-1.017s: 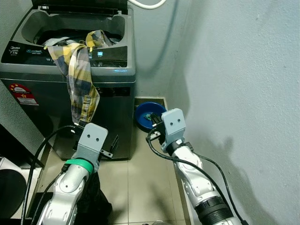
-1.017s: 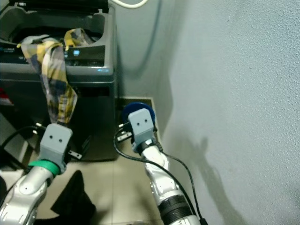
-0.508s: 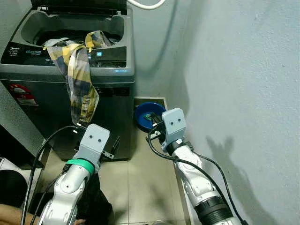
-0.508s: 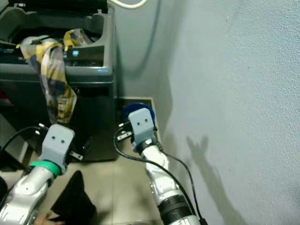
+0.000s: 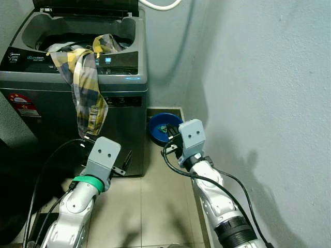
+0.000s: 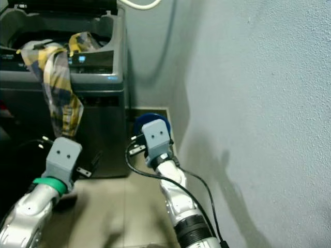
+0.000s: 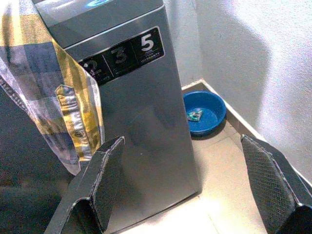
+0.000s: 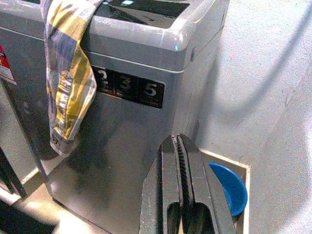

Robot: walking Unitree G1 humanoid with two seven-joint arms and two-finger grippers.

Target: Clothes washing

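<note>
A top-loading washer (image 5: 77, 77) stands lid-up in a tiled corner, a plaid shirt (image 5: 85, 88) draped over its front rim and hanging down the front panel. A blue basin (image 5: 164, 127) sits on the floor at the washer's right side. The left gripper (image 7: 190, 190), spread wide, faces the shirt's hem; the right gripper (image 8: 181, 185) is clenched, empty. Best bet: pinch the dangling cloth high, lift it clear of the rim, drop it into the drum
</note>
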